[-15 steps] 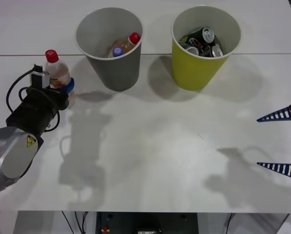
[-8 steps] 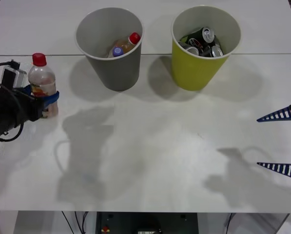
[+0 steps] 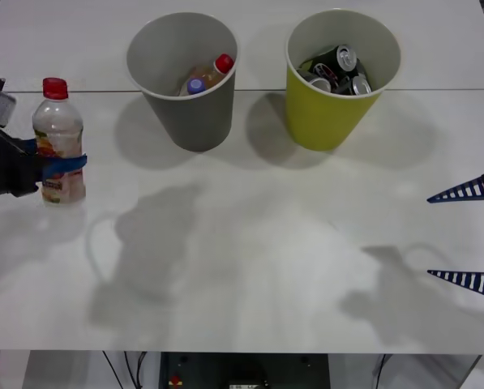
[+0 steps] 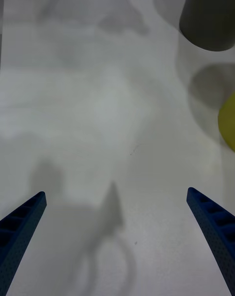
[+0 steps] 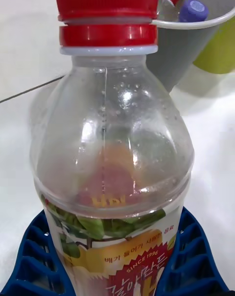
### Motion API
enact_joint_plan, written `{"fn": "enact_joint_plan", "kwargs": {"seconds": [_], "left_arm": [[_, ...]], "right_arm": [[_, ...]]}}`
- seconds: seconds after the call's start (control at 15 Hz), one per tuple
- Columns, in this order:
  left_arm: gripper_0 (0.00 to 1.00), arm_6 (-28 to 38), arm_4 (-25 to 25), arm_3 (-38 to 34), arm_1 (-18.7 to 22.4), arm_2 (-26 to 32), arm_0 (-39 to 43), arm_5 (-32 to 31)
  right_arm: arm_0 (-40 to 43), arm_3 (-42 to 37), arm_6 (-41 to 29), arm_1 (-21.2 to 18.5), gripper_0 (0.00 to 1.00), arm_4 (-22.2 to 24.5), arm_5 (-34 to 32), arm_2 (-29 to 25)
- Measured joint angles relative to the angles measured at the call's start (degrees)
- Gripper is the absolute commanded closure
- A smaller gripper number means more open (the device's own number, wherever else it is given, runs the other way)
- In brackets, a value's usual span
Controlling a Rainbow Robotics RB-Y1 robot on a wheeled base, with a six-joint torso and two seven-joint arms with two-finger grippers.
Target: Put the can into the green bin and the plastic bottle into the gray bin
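Note:
The plastic bottle (image 3: 57, 134) has a red cap and is held in the air above the table's far left. My left gripper (image 3: 62, 165) is shut on its labelled lower half. In the left wrist view the plastic bottle (image 5: 110, 144) is close up, with a blue finger (image 5: 34, 257) hugging each side. The gray bin (image 3: 182, 73) stands at the back with a red-capped and a purple-capped bottle inside. Right of it, the green bin (image 3: 339, 81) holds several cans (image 3: 344, 58). My right gripper (image 3: 469, 235) waits open at the table's right edge, and in its own view the right gripper (image 4: 116, 194) holds nothing.
The white table (image 3: 258, 243) is bare across its middle and front. A seam (image 3: 436, 89) crosses it behind the bins. In the left wrist view the gray bin (image 5: 181, 56) and the green bin (image 5: 218, 51) lie beyond the bottle.
My left arm has drawn back to the left with the bottle in its grip, away from the gray bin. The right arm has stayed put.

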Motion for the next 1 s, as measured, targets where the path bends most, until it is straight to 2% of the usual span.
{"fn": "enact_joint_plan", "kwargs": {"seconds": [0.2, 0.33, 0.4, 0.6, 0.8, 1.0], "left_arm": [[1.00, 8.5, 1.9, 0.0, 6.2, -3.4, -4.7, -1.6], [1.00, 13.2, 1.8, 0.0, 8.0, -4.2, -9.7, -5.5], [1.00, 14.6, 1.6, 0.0, 8.9, -4.8, -11.6, -6.8], [1.00, 16.3, 2.6, 1.2, 15.1, -9.5, -17.7, -7.8], [1.00, 16.5, 6.9, 8.6, 19.6, -15.3, -27.8, -10.4], [1.00, 15.7, 9.5, 17.4, 21.9, -24.6, -40.0, -11.4]], "right_arm": [[0.0, 0.0, 0.0, 0.0, 0.00, 0.0, 0.0, 0.0], [0.0, 0.0, 0.0, 0.0, 0.00, 0.0, 0.0, 0.0], [0.0, 0.0, 0.0, 0.0, 0.00, 0.0, 0.0, 0.0], [0.0, 0.0, 0.0, 0.0, 0.00, 0.0, 0.0, 0.0], [0.0, 0.0, 0.0, 0.0, 0.00, 0.0, 0.0, 0.0], [0.0, 0.0, 0.0, 0.0, 0.00, 0.0, 0.0, 0.0]]}}
